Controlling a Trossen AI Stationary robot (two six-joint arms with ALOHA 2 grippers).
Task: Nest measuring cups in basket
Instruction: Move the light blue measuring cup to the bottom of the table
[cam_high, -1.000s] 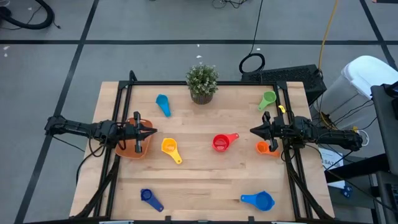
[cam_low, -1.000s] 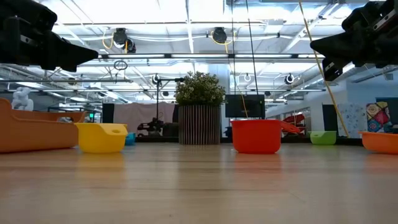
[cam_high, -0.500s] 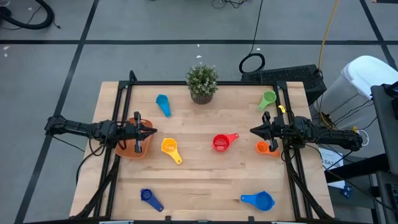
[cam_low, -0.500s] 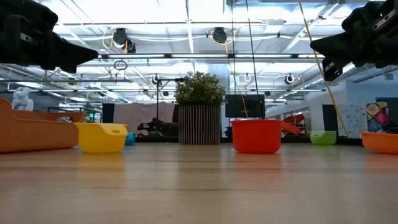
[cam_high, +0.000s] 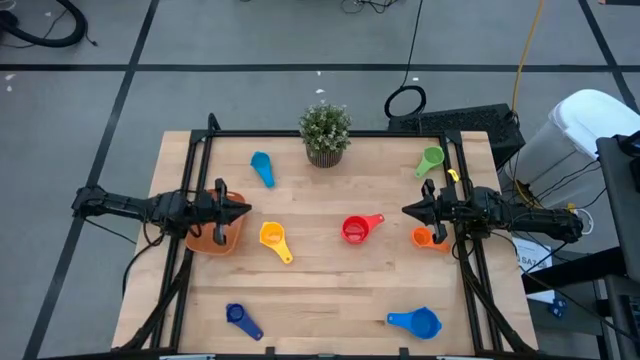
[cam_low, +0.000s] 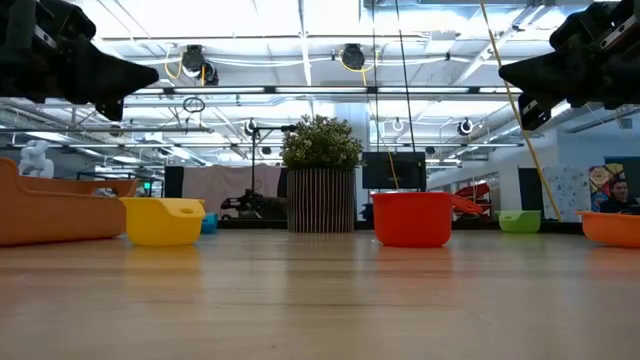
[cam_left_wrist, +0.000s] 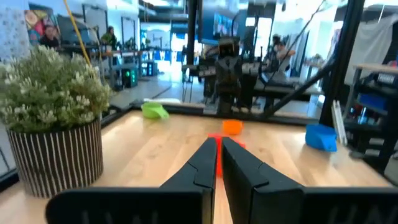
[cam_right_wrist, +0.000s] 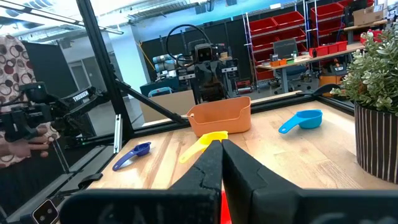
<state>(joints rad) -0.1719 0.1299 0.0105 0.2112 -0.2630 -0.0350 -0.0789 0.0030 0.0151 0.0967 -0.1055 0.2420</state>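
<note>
Over on the left, we see the left gripper (cam_high: 240, 210) hanging above the table at the inner edge of the basket (cam_high: 203, 241), its fingers pressed together and holding nothing. The basket sits at the table's left edge, partly under that arm. Just beside it lies the yellow cup (cam_high: 271, 236), handle pointing toward the near edge. Behind it, toward the far side, is the light blue cup (cam_high: 262, 165), and down near the front edge the dark blue cup (cam_high: 237, 315).

Moving to the middle, the plant (cam_high: 325, 133) stands at the far edge, and the red cup (cam_high: 355, 229) rests mid-table with its handle aimed right.

On to the right: the blue cup (cam_high: 419, 322) lies near the front edge, the green cup (cam_high: 431, 159) at the far right corner. The right gripper (cam_high: 407, 210) hovers in the air, fingers closed and empty, pointing at the red cup, with the orange cup (cam_high: 426, 237) just beside the arm, on the table.
</note>
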